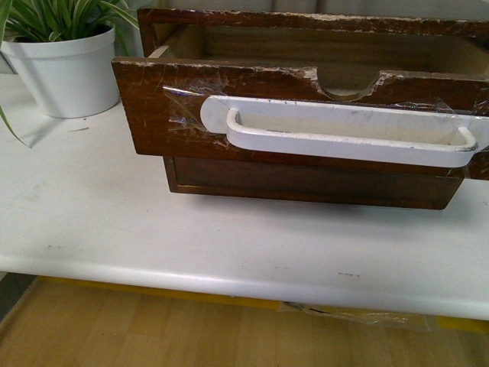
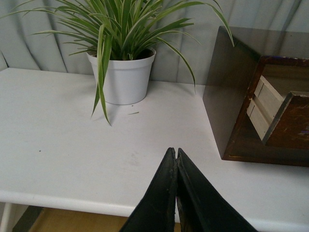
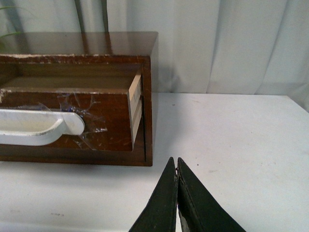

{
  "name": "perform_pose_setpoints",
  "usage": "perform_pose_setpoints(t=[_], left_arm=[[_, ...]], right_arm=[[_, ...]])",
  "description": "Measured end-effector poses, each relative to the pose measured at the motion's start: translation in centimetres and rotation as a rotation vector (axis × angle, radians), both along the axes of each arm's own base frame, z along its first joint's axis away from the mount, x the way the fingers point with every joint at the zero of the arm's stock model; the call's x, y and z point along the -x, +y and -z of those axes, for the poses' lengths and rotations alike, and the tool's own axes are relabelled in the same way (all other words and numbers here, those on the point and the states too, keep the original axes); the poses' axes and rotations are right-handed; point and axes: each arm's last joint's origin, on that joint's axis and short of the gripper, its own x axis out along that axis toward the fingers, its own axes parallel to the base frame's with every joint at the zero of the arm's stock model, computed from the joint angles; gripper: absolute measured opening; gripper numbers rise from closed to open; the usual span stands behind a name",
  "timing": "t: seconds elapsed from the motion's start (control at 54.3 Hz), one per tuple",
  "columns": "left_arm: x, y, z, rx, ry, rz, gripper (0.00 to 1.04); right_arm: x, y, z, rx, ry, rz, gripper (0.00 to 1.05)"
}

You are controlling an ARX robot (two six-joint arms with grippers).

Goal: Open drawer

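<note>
Two hands clenched, empty: left hand (image 2: 176,153), right hand (image 3: 176,163); one drawer (image 1: 306,115) pulled out, one plant (image 2: 123,43).

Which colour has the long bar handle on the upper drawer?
White. The handle on the dark brown drawer shows best in the front view.
</note>
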Motion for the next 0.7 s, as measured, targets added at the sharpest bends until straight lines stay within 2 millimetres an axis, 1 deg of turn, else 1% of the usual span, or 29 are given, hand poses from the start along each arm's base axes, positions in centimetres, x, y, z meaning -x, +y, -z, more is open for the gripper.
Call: perform_pose_setpoints(t=[0.111,0.258,0.35,0.405,0.645,0.663,0.682,0.7], left_arm=[[0.2,0.0,0.7,0.0,-0.006,0.0,0.04],[0.5,0.0,0.7,-0.001,-0.014,0.001,0.04],[1.3,0.0,1.1,-0.002,0.019,0.0,0.04],[1.5,0.0,1.0,-0.002,-0.006,0.001,0.04],[1.5,0.0,1.0,-0.002,-0.007,0.001,0.04],[1.5,0.0,1.0,-0.002,-0.007,0.0,0.05],[1.6,0.0,1.0,-0.002,-0.008,0.001,0.06],[1.6,0.0,1.0,-0.002,-0.008,0.0,0.09]], right_arm=[[0.0,0.0,0.0,0.0,-0.001,0.0,0.01],[0.0,0.0,0.0,0.0,-0.001,0.0,0.01],[0.0,0.0,0.0,0.0,-0.001,0.0,0.01],[0.0,0.0,0.0,0.0,-0.001,0.001,0.01],[0.0,0.0,0.0,0.0,-0.001,0.0,0.01],[0.0,0.0,0.0,0.001,-0.001,0.0,0.02],[0.0,0.0,0.0,0.0,-0.001,0.0,0.05],[0.0,0.0,0.0,0.0,-0.001,0.0,0.08]])
